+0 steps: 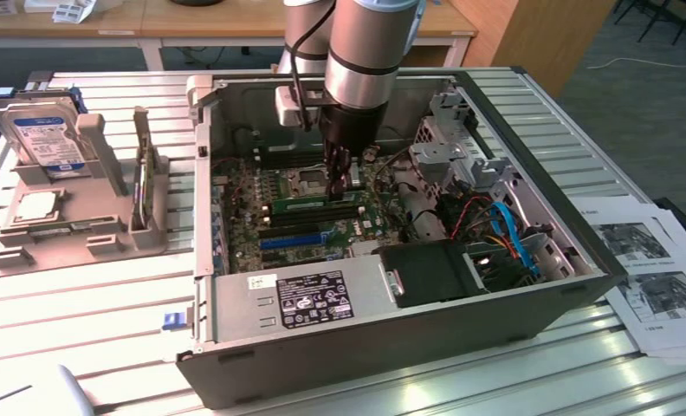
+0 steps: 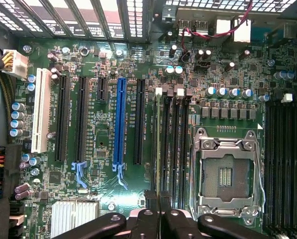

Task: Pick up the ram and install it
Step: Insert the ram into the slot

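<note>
Exterior view shows the arm [image 1: 360,52] reaching straight down into an open case [image 1: 436,329] that lies on a slatted table [image 1: 77,321]. The gripper [image 1: 340,186] hangs low over the motherboard [image 1: 245,199], beside the CPU socket [image 1: 308,180]. The ram [image 1: 300,205] sits along the memory slots [image 1: 314,214] with its green edge up, running toward the exterior view's left from the gripper. The blue slot [image 1: 291,240] lies nearer the camera, apart from the ram. Wrist view shows the two black fingers [image 2: 151,201] drawn together with the ram's thin edge running in between them, so the gripper is holding the ram. The tips stand at one end of the memory slots, between the blue slot and the socket. Off the case, at the exterior view's left, a hard drive [image 1: 48,139] stands in a grey rack [image 1: 77,234]. Printed papers [image 1: 655,277] lie on the table at the exterior view's right.
</note>
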You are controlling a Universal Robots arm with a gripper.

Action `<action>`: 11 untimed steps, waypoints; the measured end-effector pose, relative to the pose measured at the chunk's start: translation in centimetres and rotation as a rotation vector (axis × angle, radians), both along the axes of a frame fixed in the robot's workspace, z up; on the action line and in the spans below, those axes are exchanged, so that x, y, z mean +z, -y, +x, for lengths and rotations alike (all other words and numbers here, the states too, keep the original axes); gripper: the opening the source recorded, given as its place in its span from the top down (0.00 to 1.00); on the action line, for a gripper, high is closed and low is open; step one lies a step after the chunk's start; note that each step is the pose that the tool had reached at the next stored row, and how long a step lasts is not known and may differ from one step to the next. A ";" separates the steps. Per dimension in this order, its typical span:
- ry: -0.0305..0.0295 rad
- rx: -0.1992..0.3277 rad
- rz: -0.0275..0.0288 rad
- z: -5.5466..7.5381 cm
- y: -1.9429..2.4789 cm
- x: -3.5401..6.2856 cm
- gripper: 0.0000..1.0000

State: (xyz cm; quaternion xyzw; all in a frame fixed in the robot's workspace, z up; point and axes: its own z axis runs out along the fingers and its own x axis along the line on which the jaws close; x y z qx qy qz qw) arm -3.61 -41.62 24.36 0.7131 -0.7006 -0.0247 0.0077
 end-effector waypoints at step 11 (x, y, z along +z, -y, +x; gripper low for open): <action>0.0000 0.000 0.0000 0.0 0.00 -0.54 0.88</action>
